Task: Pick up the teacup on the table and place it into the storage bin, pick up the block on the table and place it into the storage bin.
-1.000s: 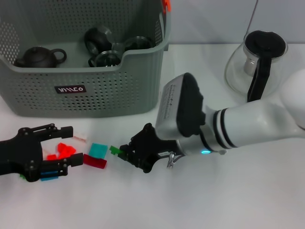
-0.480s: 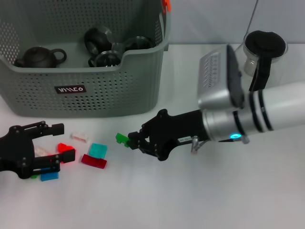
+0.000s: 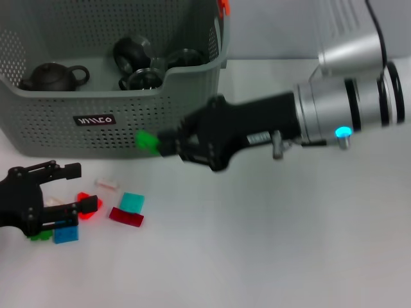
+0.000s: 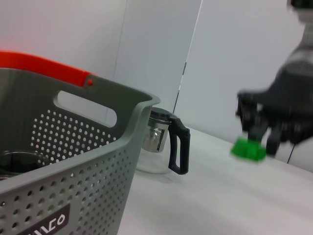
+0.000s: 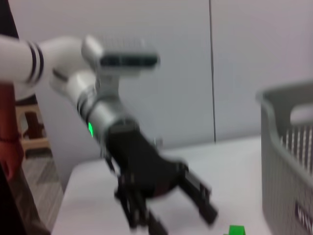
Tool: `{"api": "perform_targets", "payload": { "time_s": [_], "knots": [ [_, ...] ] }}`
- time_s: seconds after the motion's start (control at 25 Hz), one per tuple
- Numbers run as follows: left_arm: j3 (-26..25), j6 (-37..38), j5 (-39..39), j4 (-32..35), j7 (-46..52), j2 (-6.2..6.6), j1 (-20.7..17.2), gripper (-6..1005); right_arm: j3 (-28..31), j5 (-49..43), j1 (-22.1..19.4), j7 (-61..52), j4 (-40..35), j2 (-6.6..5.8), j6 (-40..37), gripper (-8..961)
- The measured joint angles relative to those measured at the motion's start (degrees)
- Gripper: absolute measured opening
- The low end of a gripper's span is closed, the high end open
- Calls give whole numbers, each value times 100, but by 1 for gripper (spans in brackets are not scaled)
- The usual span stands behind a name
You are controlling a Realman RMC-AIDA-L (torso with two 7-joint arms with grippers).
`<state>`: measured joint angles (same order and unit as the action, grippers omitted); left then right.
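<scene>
Green plastic, the block [image 3: 147, 140] sat pinched at the tips of my right hand [image 3: 168, 142], lifted off the bench [image 3: 270, 244] and hanging just in front of the storage bin [image 3: 128, 122], level with its perforated front wall and below its rim. My left hand [image 3: 54, 192] hovered above the bench well beside and beneath it, fingers spread and holding nothing, with loose red, teal and blue pieces lying between and just past them.

The grip looked shallow, only an edge of the block caught, so I judged a quick swing could shake it loose before it reached the bin. The rim also stood above my fingertips; a straight push forward would have knocked the block against the wall, so a lift seemed needed first.

The head view showed the bin's inside, with a dark teapot [image 3: 54, 76] and teacups [image 3: 144, 63] already beyond my fingertips. Only the left wrist view showed the glass jug [image 4: 161, 148] behind the bin's corner, and the block [image 4: 248, 149] clear of the bench.
</scene>
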<state>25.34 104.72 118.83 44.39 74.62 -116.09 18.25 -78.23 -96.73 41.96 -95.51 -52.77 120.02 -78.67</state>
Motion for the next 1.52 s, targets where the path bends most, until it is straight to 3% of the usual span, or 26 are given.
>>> {"api": "perform_targets", "payload": {
  "time_s": [0.24,0.52,0.88,1.52],
  "knots": [
    [14,-14,123,-19,0,-18,55,747,92,50,610,-386,-138,31,305,106],
    [115,-6,150,-54,0,-37,110,744,245,-43,1425,-894,149,24,1734,105],
    [163,21,282,-75,0,-83,207,740,240,-1218,2254,-1967,1095,55,3190,113],
    [289,-13,308,-71,6,-99,246,733,178,-1241,2277,-2288,1552,45,3402,146]
  ]
}}
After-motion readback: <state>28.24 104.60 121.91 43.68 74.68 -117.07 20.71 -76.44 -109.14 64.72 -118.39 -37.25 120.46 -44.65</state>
